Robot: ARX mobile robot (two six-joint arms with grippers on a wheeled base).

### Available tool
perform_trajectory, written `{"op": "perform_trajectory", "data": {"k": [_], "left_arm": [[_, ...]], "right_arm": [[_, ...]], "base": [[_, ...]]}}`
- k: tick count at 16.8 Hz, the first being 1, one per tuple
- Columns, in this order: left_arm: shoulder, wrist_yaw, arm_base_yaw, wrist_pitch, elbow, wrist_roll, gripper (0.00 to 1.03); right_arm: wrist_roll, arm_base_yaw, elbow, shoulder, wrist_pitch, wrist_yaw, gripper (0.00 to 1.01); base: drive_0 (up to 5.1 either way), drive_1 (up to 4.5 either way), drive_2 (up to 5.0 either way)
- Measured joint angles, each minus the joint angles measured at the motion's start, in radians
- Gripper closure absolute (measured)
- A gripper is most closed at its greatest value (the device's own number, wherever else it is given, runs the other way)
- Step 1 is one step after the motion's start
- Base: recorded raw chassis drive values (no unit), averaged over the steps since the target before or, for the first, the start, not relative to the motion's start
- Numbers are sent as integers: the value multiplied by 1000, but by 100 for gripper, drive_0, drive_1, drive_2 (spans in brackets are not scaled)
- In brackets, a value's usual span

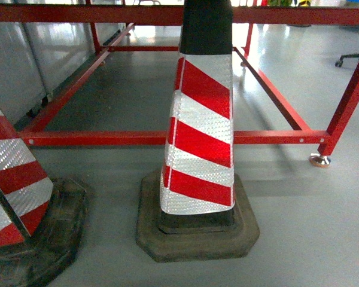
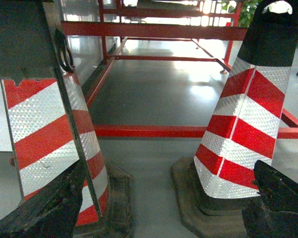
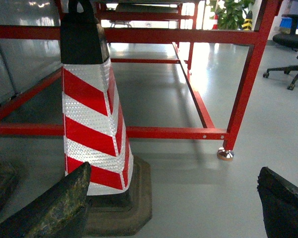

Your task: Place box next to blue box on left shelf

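- Black, worn fingers of the left tool (image 2: 154,208) fill the bottom corners of its wrist view, spread wide with bare floor between them; it holds nothing.
- Same for the right tool (image 3: 174,208): its dark fingers sit far apart at the lower edges of its view, empty.
- Both arms seem to be carried low and forward, probably a travelling pose, since nothing within reach needs grasping.
- Just ahead stand two red-and-white striped cones on heavy black bases: one cone (image 1: 200,131) in the middle of the head view, a second cone (image 1: 15,185) at the left edge. They likely mark a boundary on the grey floor (image 1: 311,239).
- Behind the cones runs a red frame (image 1: 107,138) of low tubes, resting on a small foot at its right corner.
- Farther back, an office chair (image 3: 295,44) and a plant (image 3: 233,15) show.
- Neither the box nor the left shelf appears in any view; I judge the robot has yet to find them.
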Motion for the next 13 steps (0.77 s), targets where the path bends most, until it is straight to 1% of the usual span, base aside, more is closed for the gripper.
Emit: {"op": "perform_trajectory", "data": {"k": [13], "left_arm": [[0,0,0,0,0,0,5]], "right_arm": [[0,0,0,0,0,0,3]], "base": [[0,0,0]]}}
